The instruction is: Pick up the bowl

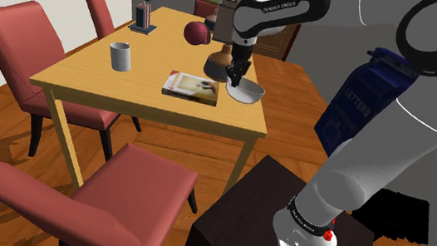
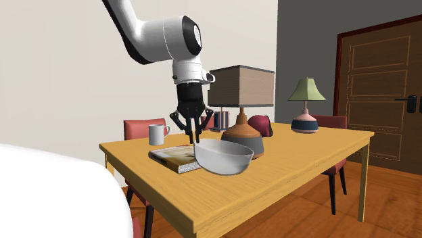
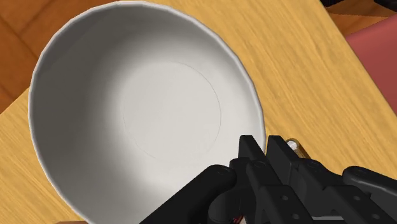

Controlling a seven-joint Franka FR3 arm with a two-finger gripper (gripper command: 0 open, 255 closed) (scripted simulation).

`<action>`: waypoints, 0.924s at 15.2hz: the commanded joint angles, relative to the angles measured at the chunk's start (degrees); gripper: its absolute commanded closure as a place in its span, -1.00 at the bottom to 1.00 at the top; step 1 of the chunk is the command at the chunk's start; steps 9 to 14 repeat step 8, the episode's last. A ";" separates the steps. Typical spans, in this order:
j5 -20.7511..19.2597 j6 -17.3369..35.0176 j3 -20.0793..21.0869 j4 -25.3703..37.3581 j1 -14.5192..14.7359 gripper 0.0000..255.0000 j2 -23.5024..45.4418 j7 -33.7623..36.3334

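Both fingers of the gripper (image 1: 234,81) clamp the rim of the white bowl (image 1: 249,93) at its shoulder-view 9 o'clock, near the table's (image 1: 128,93) 3 o'clock edge. The book (image 1: 190,87) lies just beside at 9, with the lamp (image 1: 219,60) close at 11.

So the white arm (image 1: 346,165) rises from the shoulder view's lower right, bends at the elbow and reaches up and left, with its last link lying roughly level. The wrist (image 2: 186,40) turns straight down from there, so the black pincer (image 2: 196,137) hangs pretty much vertical. Its fingers (image 3: 250,149) sit close together with just a thin gap, pinching the rim of the bowl (image 3: 146,108), one finger inside and one outside.
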 commanded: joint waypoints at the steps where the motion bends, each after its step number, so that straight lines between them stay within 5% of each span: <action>1: -0.02 -1.52 0.03 0.97 0.00 1.00 -0.57 -0.14; 14: 0.05 -5.45 0.17 4.09 0.07 1.00 -1.40 -0.45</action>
